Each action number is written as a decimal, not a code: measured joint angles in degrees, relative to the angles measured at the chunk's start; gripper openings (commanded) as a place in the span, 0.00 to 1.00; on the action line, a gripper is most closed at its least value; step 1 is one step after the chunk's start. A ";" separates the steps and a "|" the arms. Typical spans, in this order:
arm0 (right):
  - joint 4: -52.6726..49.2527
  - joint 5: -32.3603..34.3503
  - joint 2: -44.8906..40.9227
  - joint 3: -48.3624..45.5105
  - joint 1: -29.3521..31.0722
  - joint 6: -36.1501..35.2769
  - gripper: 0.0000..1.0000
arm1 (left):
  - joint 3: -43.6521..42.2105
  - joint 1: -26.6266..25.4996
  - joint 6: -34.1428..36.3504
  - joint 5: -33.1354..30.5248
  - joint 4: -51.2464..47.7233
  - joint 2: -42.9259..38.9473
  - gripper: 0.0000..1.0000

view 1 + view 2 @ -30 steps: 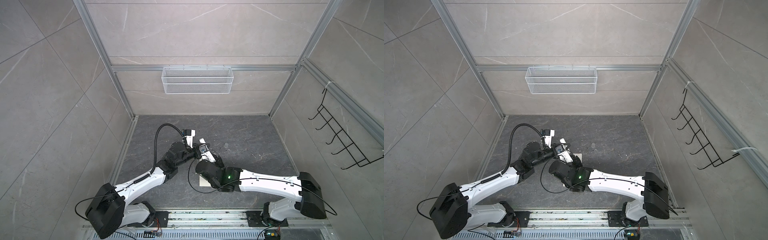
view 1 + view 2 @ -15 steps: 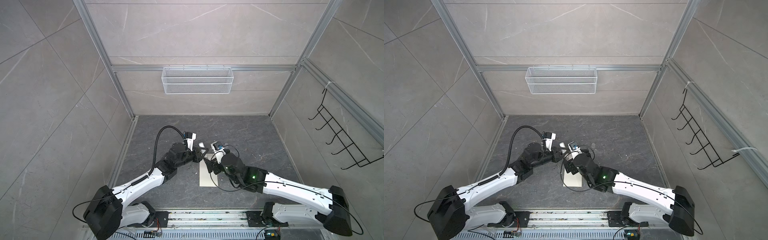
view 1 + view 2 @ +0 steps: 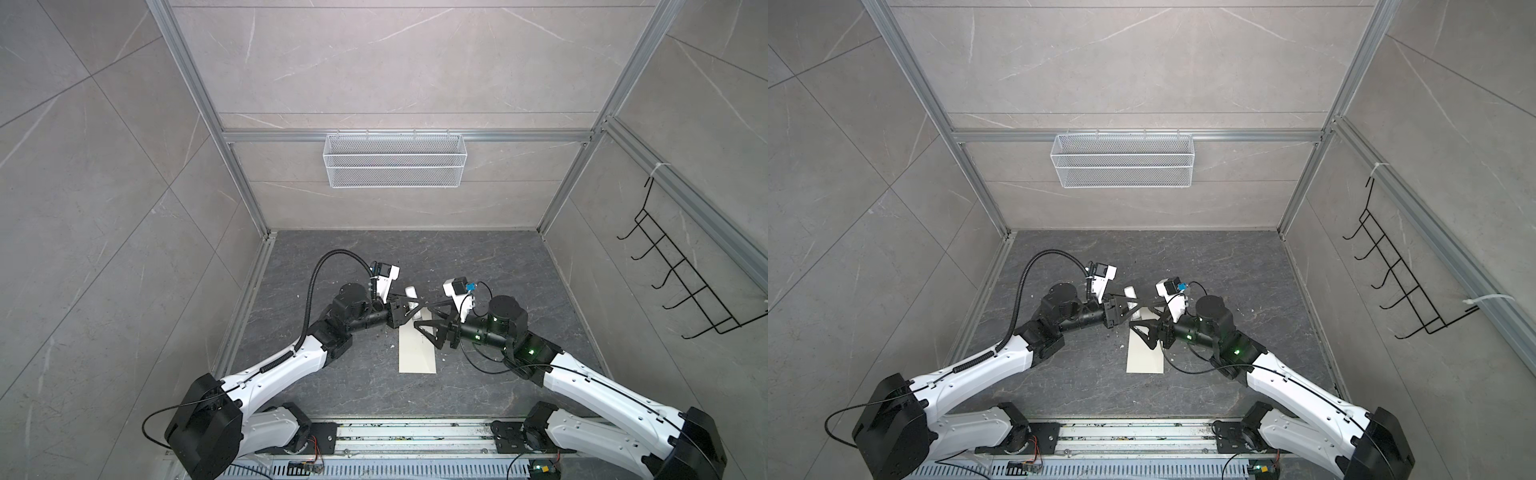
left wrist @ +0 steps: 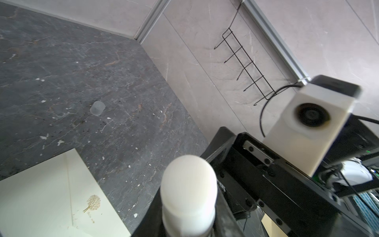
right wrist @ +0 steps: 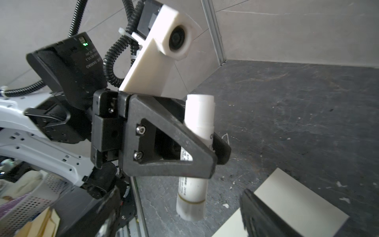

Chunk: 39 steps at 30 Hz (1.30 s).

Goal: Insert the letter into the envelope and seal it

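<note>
In both top views the left end effector (image 3: 406,316) is clenched on a white tube (image 3: 410,291). The right end effector (image 3: 419,317) faces it, jaws spread and empty. The envelope (image 3: 417,357) lies flat on the tabletop (image 3: 490,257) beneath the right one's fingers.

In the left wrist view the tube's (image 4: 188,184) rounded end points at the camera. The envelope (image 4: 47,195) sits below this end effector and a clear cap (image 4: 97,108) lies well beyond it.

In the right wrist view the tube (image 5: 200,119) is pinched mid-body, upright.

The letter shows nowhere, so I cannot tell whether it is inside.

Likely risks: nothing pins the envelope, so a glue stroke could drag it. The tube could twist in its narrow grip. The two end effectors, nearly touching, could collide.
</note>
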 measured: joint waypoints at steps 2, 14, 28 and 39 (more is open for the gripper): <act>2.97 -3.23 0.66 -0.94 -1.27 1.84 0.86 | 0.00 0.00 -0.39 0.92 1.33 0.11 0.00; 15.39 -13.53 7.63 -2.49 -4.46 9.79 0.59 | 0.00 0.31 -1.29 2.32 4.81 0.42 0.00; 18.88 -15.54 10.10 -2.67 -4.76 12.50 0.37 | -0.07 0.57 -2.12 1.90 5.60 0.42 0.00; 6.80 -7.65 4.11 -2.51 -4.83 7.65 0.62 | -0.33 0.59 -0.09 -5.29 0.28 0.24 0.00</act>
